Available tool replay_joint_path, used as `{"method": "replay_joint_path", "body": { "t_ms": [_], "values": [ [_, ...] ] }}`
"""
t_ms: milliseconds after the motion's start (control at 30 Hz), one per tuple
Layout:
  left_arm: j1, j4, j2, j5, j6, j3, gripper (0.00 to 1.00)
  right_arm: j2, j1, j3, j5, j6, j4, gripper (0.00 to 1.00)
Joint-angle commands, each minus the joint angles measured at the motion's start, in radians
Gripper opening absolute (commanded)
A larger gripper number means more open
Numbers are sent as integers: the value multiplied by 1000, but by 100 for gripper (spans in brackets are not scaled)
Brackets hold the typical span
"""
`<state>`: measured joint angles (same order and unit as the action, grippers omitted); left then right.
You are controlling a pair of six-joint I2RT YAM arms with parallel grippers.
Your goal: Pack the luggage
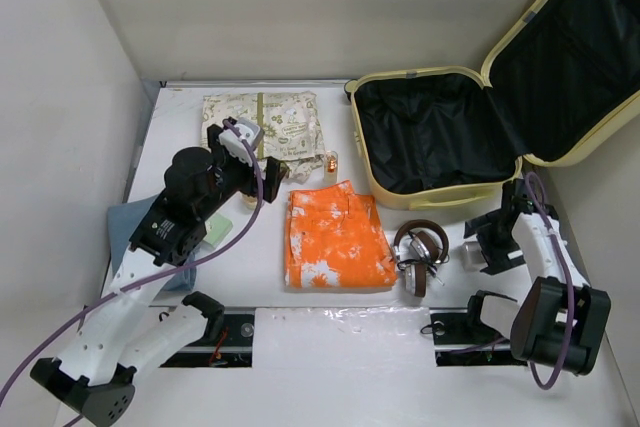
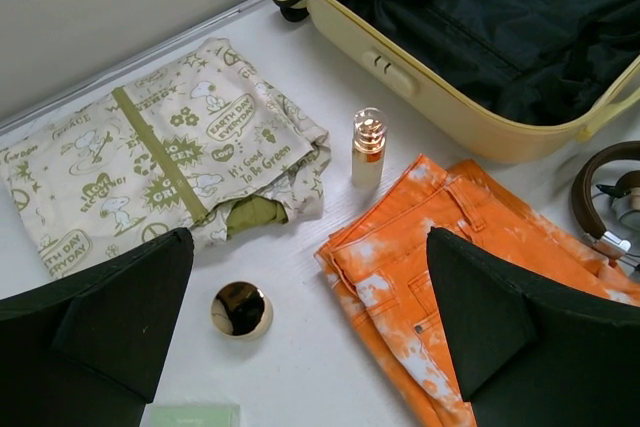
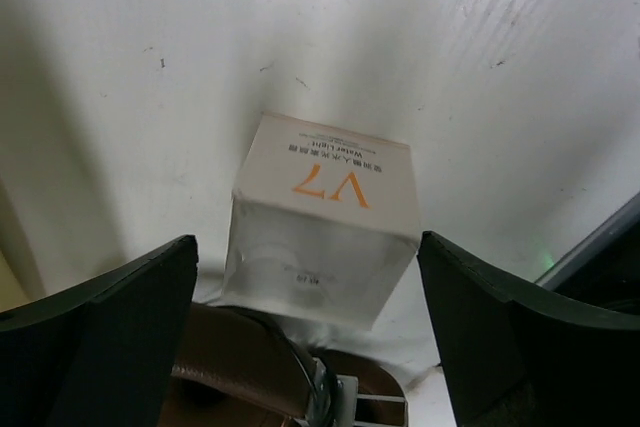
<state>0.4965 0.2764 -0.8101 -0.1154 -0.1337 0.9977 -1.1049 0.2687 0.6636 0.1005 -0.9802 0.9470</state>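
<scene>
The luggage lies open at the upper right of the top view, apparently unfilled. The left claw and right claw are both spread apart, empty. A white box is framed by the right claw; descent and closing on it seem called for next.

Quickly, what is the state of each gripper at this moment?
Left gripper: open, holding nothing.
Right gripper: open, holding nothing; the white box sits between its fingers, not gripped.
</scene>
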Motion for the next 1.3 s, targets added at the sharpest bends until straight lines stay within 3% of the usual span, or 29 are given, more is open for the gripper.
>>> {"method": "replay_joint_path", "body": {
  "t_ms": [0,100,267,367,433,600,700,733,767,833,967,1033,1100,1133,1200,1267],
  "values": [
    [-10,-26,-7,14,6,50,100,-23,6,-31,-19,-25,-117,94],
    [-10,-26,-8,34,-3,50,100,-23,6,-42,-19,-25,-117,84],
    [-19,-26,-17,34,-3,59,100,56,6,-16,22,-64,-39,51],
    [-19,-26,-17,34,-3,59,100,126,6,51,105,-75,62,39],
    [-19,-26,-26,34,-3,59,100,178,-3,148,219,-123,178,38],
    [-19,-26,-44,34,-3,59,100,258,-14,367,431,-115,260,37],
    [-19,-26,-70,25,-3,70,100,269,-14,487,417,61,173,34],
    [-19,-26,-80,25,9,79,100,269,-35,504,389,145,16,31],
    [-19,-26,-95,25,9,79,100,237,-54,534,361,323,-70,27],
    [-19,-26,-122,25,20,108,100,171,-121,580,347,452,-265,25],
    [-30,27,-173,57,20,178,100,-170,-303,862,197,771,-369,30],
    [-50,46,-195,97,8,211,100,-446,-354,1141,119,963,-320,32],
    [-50,75,-233,132,-3,257,100,-640,-402,1371,87,1041,-171,30],
    [-50,84,-245,157,-3,272,100,-812,-402,1588,76,1064,-131,29],
    [-50,99,-293,166,-3,320,100,-989,-372,1781,-49,1106,-73,29],
    [-50,113,-323,190,-3,346,100,-1041,-323,1782,-177,1075,-111,29]
  ]
}}
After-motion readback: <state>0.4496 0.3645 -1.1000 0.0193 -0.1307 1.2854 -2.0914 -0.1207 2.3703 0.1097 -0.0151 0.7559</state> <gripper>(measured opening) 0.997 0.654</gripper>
